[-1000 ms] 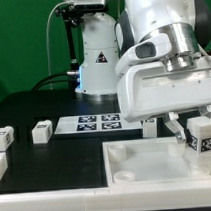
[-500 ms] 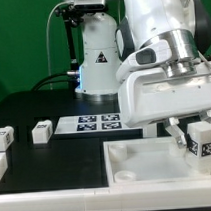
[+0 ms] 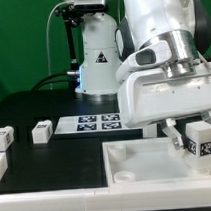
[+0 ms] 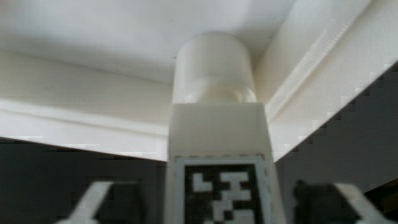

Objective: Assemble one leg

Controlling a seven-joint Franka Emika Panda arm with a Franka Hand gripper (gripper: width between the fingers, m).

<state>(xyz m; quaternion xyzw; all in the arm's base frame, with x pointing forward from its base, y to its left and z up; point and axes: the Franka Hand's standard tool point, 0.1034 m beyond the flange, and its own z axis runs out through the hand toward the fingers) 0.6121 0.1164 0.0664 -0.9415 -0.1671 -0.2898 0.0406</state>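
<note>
My gripper (image 3: 195,135) is opening around a white leg (image 3: 202,138) whose black-and-white tag faces the camera. The leg stands in the exterior view's right part of the large white tray-like piece (image 3: 141,160). In the wrist view the leg (image 4: 219,110) stands between the fingertips (image 4: 89,205), with its tag near the gripper (image 4: 221,208). Its rounded end points at a recessed corner of the tray (image 4: 107,90).
Two more legs (image 3: 4,137) (image 3: 41,131) lie on the black table at the exterior view's left, with a third white part (image 3: 0,169) at the left edge. The marker board (image 3: 97,122) lies behind the tray. The arm's base (image 3: 96,59) stands at the back.
The gripper with the leg has sunk slightly toward the tray. The loose legs have not moved.
</note>
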